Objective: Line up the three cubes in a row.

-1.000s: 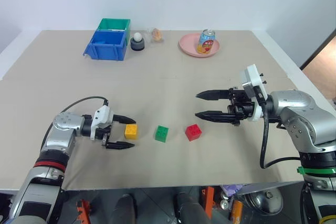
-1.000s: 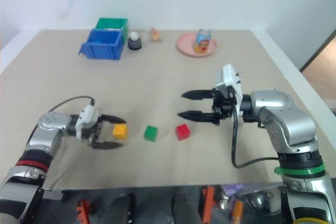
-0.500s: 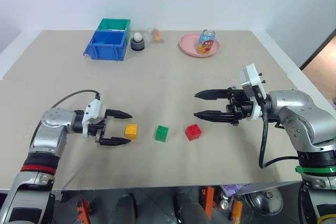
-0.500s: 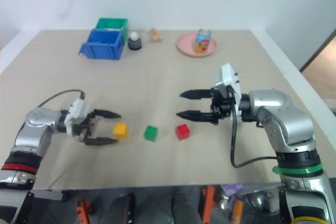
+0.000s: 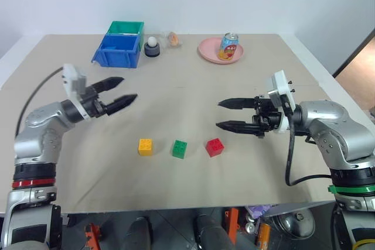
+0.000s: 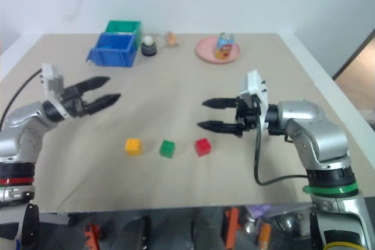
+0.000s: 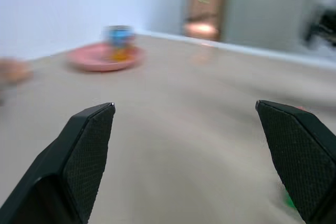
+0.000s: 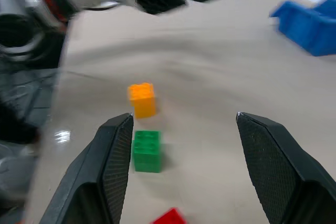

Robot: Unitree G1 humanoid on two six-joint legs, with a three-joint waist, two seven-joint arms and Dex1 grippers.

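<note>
Holding both grippers released and empty, I see my left gripper (image 5: 117, 90) raised clear, my right gripper (image 5: 225, 114) hovering beside the red cube (image 5: 215, 146). Yellow cube (image 5: 145, 146), green cube (image 5: 180, 149) and red sit evenly spaced in a row on the table (image 5: 187, 74), so the lineup looks finished.

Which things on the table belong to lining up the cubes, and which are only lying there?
For the job:
yellow cube
green cube
red cube

Lying about:
blue bin
green bin
pink plate
can on that plate
white ball in a dark holder
</note>
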